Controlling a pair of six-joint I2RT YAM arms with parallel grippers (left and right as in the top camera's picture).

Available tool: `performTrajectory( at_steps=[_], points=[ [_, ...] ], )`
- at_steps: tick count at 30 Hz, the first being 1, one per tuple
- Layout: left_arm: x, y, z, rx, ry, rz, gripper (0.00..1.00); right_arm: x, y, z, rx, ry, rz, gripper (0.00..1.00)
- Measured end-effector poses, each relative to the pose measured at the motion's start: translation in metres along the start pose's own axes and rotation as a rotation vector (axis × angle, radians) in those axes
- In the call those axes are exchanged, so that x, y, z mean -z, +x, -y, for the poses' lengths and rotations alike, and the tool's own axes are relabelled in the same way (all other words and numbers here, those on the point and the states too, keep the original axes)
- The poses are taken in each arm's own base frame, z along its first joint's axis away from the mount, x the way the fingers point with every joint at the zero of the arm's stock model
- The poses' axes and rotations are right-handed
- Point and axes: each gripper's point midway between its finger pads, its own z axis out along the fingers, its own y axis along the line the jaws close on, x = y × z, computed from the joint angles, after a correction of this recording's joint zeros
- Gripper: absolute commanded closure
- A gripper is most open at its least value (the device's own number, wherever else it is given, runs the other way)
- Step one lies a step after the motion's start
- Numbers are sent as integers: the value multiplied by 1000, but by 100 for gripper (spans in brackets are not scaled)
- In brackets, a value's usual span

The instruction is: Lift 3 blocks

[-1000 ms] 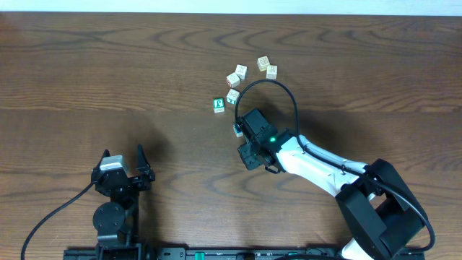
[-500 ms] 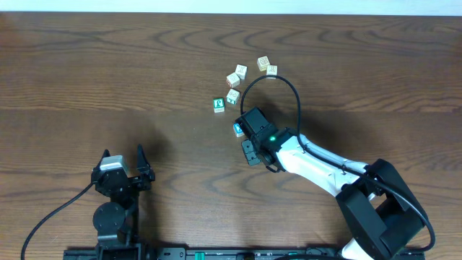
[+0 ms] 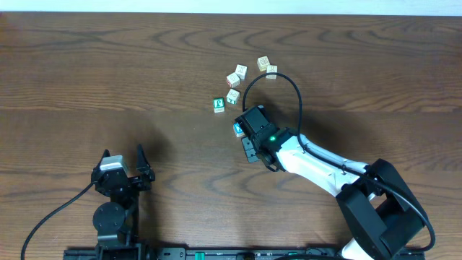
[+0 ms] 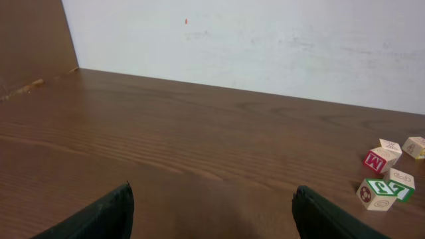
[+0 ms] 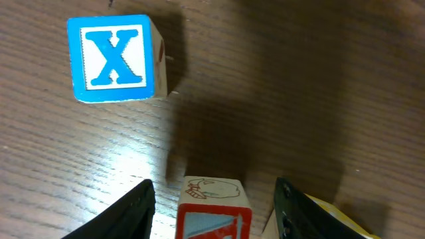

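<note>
Lab-like robot bench: dark wooden table [image 3: 86, 65], plain white wall [image 4: 265, 46].

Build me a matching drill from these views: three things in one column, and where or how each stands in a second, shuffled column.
1. wooden cube with a blue X
2. red-faced wooden block
3. left gripper

a. open, nothing between its fingers
b. between the fingers of the right gripper
c. on the wooden table, outside the jaws

Pairs: 1-c, 2-b, 3-a
</note>
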Motion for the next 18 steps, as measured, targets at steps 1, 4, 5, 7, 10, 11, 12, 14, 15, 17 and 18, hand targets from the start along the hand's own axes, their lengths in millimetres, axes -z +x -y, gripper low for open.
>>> performTrajectory(
  at_steps=[1,4,5,7,10,11,12,14,15,17,18],
  points=[
    [0,0,0,0,0,0,23,0,0,-1,4,-6,-2,44],
    [0,0,0,0,0,0,23,3,-3,-7,15,-34,-3,46],
    [0,0,0,0,0,0,23,5,-6,-8,19,-40,-4,46],
    [0,0,0,0,0,1,23,10,-12,-11,24,-50,-2,48],
    [0,-1,2,0,10,2,23,24,-26,-15,29,-56,-8,55],
    [0,-1,4,1,26,3,23,31,-32,-16,33,-57,-10,58],
    [0,-1,7,1,39,2,23,37,-38,-17,31,-57,-9,59],
    [0,0,13,1,74,-2,23,53,-49,-16,29,-48,-14,64],
    [1,0,15,1,85,-4,23,62,-55,-13,28,-38,-17,66],
    [1,1,18,7,105,-7,23,73,-63,-7,17,-22,-19,67],
    [1,1,20,10,118,-8,23,79,-67,-3,10,-14,-22,66]
  ],
)
